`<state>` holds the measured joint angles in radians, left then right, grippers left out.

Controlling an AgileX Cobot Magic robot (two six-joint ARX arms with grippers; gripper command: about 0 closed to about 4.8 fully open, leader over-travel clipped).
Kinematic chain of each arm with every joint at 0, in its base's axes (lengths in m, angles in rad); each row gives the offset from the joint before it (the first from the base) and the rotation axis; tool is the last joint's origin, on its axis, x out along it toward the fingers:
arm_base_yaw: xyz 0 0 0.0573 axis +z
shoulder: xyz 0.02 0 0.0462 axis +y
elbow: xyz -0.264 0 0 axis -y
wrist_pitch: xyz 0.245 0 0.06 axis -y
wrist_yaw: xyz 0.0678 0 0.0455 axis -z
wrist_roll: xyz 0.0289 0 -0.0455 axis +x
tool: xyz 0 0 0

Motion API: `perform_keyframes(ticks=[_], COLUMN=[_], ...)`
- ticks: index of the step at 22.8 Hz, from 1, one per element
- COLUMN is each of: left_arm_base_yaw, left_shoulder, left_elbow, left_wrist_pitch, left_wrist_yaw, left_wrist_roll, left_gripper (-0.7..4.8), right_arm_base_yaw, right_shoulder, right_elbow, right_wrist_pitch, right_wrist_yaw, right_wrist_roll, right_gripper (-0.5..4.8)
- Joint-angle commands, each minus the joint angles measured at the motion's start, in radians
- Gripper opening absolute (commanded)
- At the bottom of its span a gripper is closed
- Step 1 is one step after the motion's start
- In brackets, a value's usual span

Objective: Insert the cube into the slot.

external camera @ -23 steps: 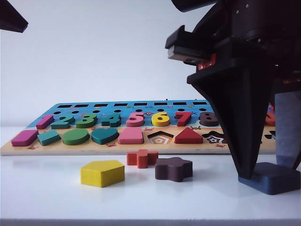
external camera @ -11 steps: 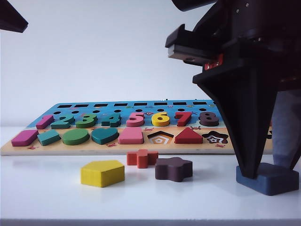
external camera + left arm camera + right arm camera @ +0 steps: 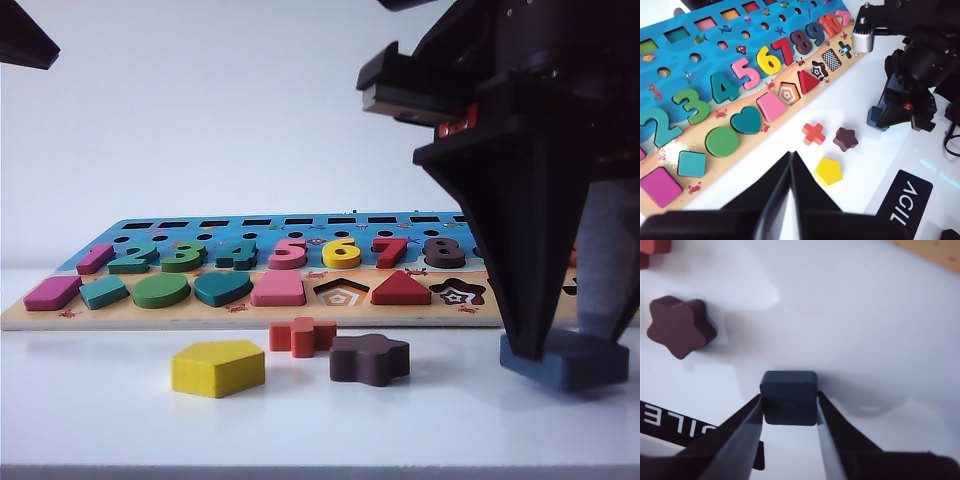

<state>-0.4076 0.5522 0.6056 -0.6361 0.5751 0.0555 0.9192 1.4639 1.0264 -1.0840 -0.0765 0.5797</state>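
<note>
Left gripper (image 3: 790,175): raised over the near edge of the counter (image 3: 100,410), fingers pressed together to a point, holding nothing; well apart from every loose piece.

Puzzle board (image 3: 60,318) along the back of the counter, most shapes seated. Loose in front, left to right in the exterior view: yellow pentagon block (image 3: 218,367), red cross block (image 3: 301,336), brown star block (image 3: 369,359).

Far right: right gripper (image 3: 789,412) pinching the cube (image 3: 789,397), one finger flat against each side. In the exterior view the cube (image 3: 564,360) sits tilted with its shadow beneath, seemingly just clear of the counter; full clearance not certain.

Slot (image 3: 830,59) seen from the left wrist view: checkerboard floor, empty, near the board's end, between the star recess (image 3: 818,70) and the cross recess (image 3: 844,49). Cube near that end of the board but off it.

Step in hand, judged: grasp made, lift beginning. Next move calls for raising the cube above the board's edge, carrying it over the checkerboard recess, squaring its sides to the recess walls, lowering level, then releasing.
</note>
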Motion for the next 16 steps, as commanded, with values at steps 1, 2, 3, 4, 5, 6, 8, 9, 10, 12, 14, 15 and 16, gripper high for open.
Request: perform_keyframes(ticks=[1, 2, 3, 4, 5, 6, 8, 9, 10, 12, 14, 15, 16], left_arm_base_yaw=[-0.001, -0.001, -0.001, -0.001, -0.001, -0.001, -0.001, -0.001, -0.001, -0.001, -0.001, -0.001, -0.001], left_shoulder=[-0.002, -0.002, -0.002, -0.002, -0.002, -0.002, -0.002, -0.002, -0.002, -0.002, -0.002, -0.002, -0.002], left_elbow=[0.003, 0.003, 0.003, 0.003, 0.003, 0.003, 0.003, 0.003, 0.003, 0.003, 0.003, 0.003, 0.003], left_wrist_pitch=[0.017, 0.017, 0.017, 0.017, 0.017, 0.017, 0.017, 0.017, 0.017, 0.017, 0.017, 0.017, 0.017], left_wrist_yaw=[0.008, 0.008, 0.008, 0.008, 0.008, 0.008, 0.008, 0.008, 0.008, 0.008, 0.008, 0.008, 0.008], left_wrist_roll=[0.005, 0.005, 0.005, 0.005, 0.005, 0.005, 0.005, 0.005, 0.005, 0.005, 0.005, 0.005, 0.005], left_gripper=[0.09, 0.09, 0.09, 0.09, 0.09, 0.09, 0.09, 0.09, 0.1, 0.09, 0.09, 0.09, 0.09], right_arm_base_yaw=[-0.023, -0.041, -0.051, -0.064, -0.073, -0.082, -0.111, -0.122, -0.134, -0.175, -0.189, -0.192, -0.198], right_shoulder=[-0.043, -0.067, -0.083, -0.111, -0.126, -0.141, -0.176, -0.181, -0.184, -0.185, -0.185, -0.185, -0.185], right_elbow=[0.014, 0.023, 0.028, 0.036, 0.041, 0.045, 0.045, 0.045, 0.045, 0.045, 0.045, 0.045, 0.045], right_wrist_pitch=[0.034, 0.043, 0.05, 0.062, 0.069, 0.072, 0.089, 0.089, 0.087, 0.092, 0.1, 0.103, 0.106], right_wrist_yaw=[0.064, 0.087, 0.108, 0.153, 0.183, 0.202, 0.212, 0.217, 0.224, 0.234, 0.233, 0.233, 0.231], right_wrist_roll=[0.003, 0.003, 0.003, 0.005, 0.008, 0.013, 0.023, 0.024, 0.023, 0.023, 0.023, 0.023, 0.023], right_gripper=[1.21, 1.19, 1.11, 0.98, 0.9, 0.89, 0.75, 0.66, 0.59, 0.49, 0.49, 0.49, 0.49])
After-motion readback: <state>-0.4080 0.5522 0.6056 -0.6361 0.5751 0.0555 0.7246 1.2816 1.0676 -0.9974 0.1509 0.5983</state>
